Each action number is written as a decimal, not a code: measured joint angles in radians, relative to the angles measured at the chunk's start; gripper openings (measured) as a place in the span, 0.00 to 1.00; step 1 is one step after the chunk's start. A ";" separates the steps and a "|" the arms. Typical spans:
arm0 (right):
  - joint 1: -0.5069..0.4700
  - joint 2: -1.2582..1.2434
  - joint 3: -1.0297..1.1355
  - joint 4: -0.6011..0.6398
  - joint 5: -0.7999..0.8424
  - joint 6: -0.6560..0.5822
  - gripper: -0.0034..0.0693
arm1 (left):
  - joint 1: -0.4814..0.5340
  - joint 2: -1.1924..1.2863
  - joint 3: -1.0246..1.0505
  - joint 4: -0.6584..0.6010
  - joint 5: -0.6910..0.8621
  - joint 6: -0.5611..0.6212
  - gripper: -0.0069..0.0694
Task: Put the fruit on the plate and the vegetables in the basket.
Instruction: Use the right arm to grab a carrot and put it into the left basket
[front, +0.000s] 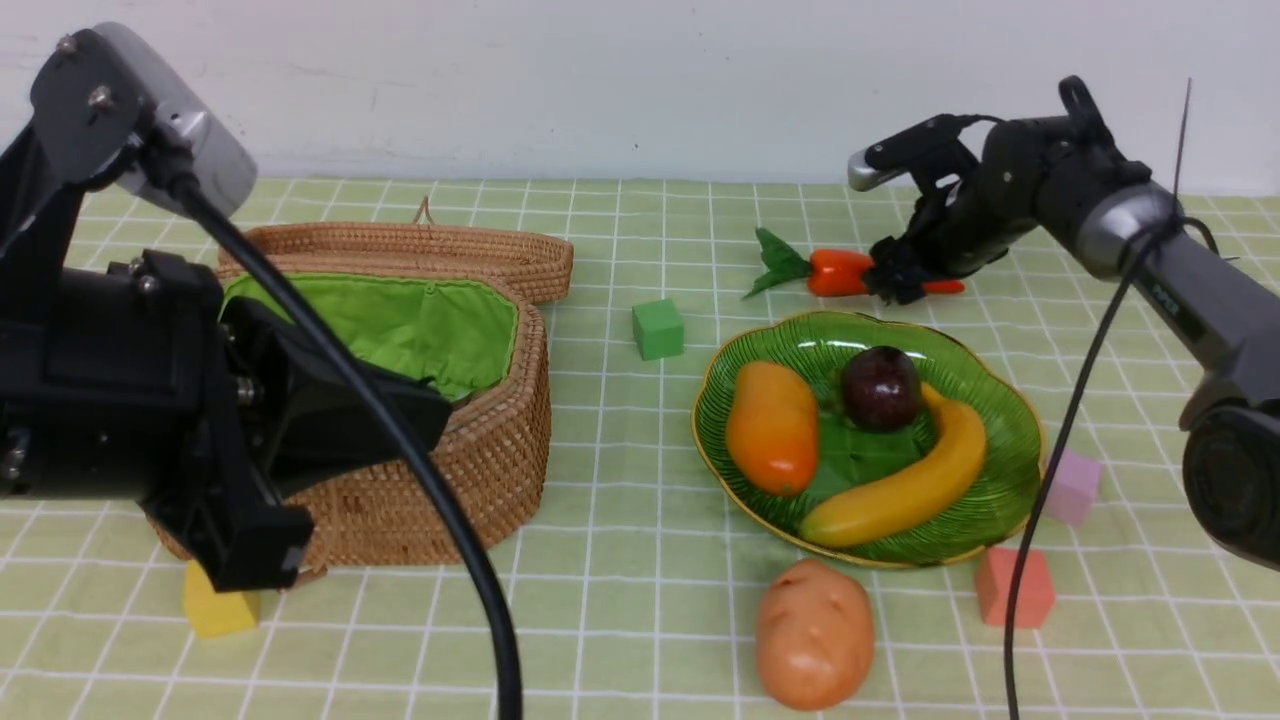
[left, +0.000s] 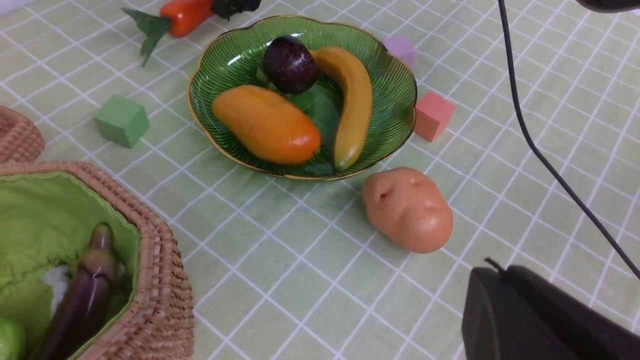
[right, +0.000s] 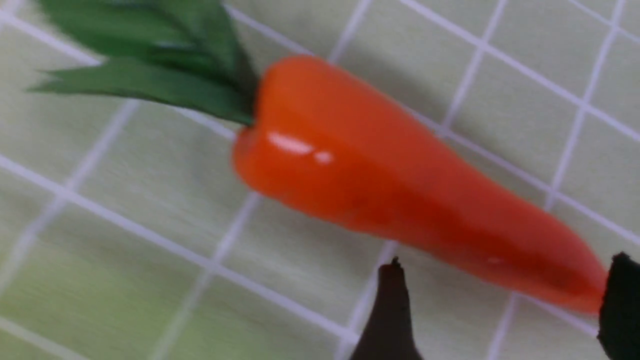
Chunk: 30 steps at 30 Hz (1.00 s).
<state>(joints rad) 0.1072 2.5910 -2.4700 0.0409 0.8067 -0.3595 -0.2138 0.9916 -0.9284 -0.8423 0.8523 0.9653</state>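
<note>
My right pincer (front: 895, 280) is open around the thin end of the carrot (front: 838, 272), which lies on the counter (front: 620, 520) at 12 o'clock from the plate (front: 800, 340). I think I must squeeze, lift, then carry it to the basket (front: 480, 460) at 9 o'clock.

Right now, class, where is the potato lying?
In the front view, the potato lies on the cloth right of centre, close to the plate and its near rim, a salmon cube to its right.
</note>
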 joint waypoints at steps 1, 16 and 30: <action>-0.003 0.000 0.000 0.005 -0.003 -0.012 0.77 | 0.000 0.000 0.000 0.000 0.000 0.000 0.07; -0.029 0.009 0.000 0.155 -0.019 -0.361 0.72 | 0.000 0.000 0.000 0.000 0.003 0.000 0.07; -0.086 0.056 -0.001 0.376 -0.055 -0.661 0.68 | 0.000 0.000 0.000 0.000 0.035 0.000 0.08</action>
<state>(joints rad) 0.0207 2.6473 -2.4712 0.4168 0.7518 -1.0208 -0.2138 0.9916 -0.9284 -0.8423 0.8874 0.9653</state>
